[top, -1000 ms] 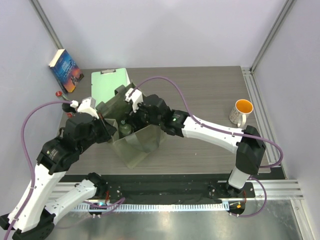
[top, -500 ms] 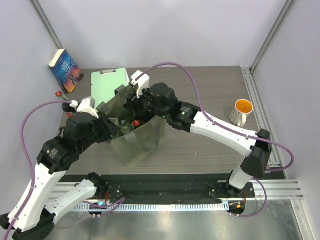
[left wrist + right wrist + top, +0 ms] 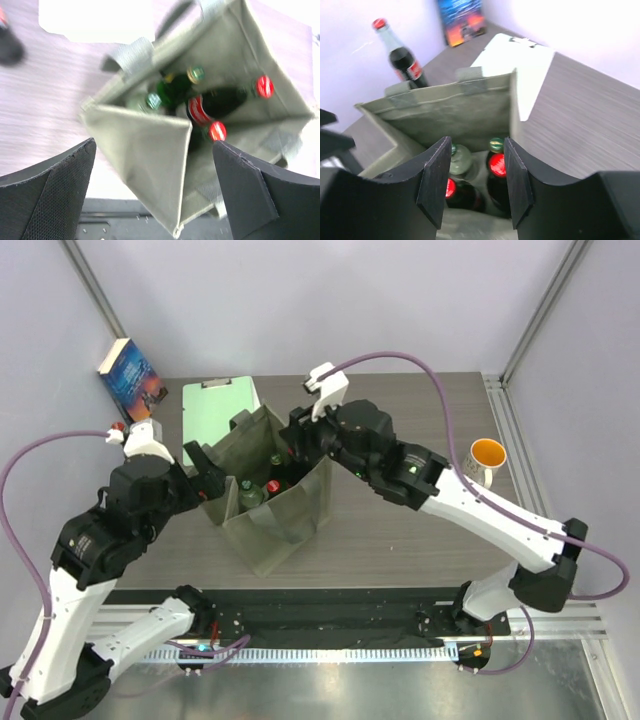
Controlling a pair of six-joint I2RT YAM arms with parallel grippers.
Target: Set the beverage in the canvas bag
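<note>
The olive-grey canvas bag (image 3: 285,510) stands open mid-table with several beverage bottles (image 3: 271,486) upright inside, red and green caps showing (image 3: 217,131). My right gripper (image 3: 298,448) hovers above the bag's far rim, open, nothing between its fingers (image 3: 436,180); bottle caps (image 3: 496,164) lie below it. My left gripper (image 3: 207,478) is open wide beside the bag's left wall (image 3: 145,145), not touching it. One more cola bottle (image 3: 402,54) stands outside the bag at the far left (image 3: 117,427).
A mint-green clipboard (image 3: 218,408) lies behind the bag. A book (image 3: 131,380) leans on the back left wall. An orange-lined mug (image 3: 484,462) stands at the right, near the metal rail (image 3: 525,455).
My right gripper has risen out of the bag and drawn back, leaving a bottle inside. My left gripper has opened, let go of the bag's rim and pulled away left.
</note>
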